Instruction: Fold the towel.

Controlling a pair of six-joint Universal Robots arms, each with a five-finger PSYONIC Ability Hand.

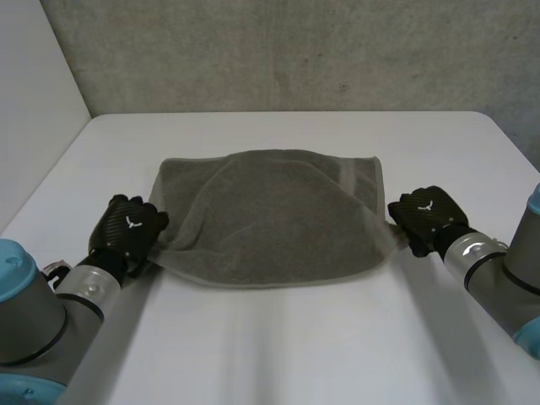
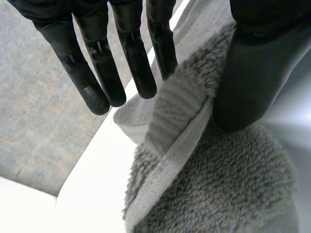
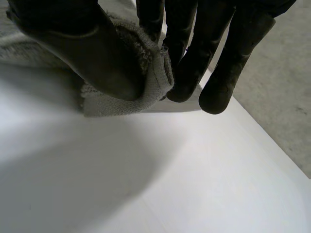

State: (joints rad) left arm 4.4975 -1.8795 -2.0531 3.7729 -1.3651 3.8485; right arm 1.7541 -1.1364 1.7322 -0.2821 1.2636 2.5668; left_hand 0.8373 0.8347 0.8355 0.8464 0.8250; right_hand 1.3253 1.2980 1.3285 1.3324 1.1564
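Observation:
A grey towel lies folded across the middle of the white table. My left hand is at its near left corner. In the left wrist view the fingers are straight and spread away from the thumb. The thumb rests on the towel, whose hemmed edge stands up between thumb and fingers. My right hand is at the towel's near right corner. In the right wrist view its thumb presses a bunched corner of the towel against the fingers.
A grey concrete wall stands behind the table's far edge. Bare table surface stretches in front of the towel and beyond it up to the far edge.

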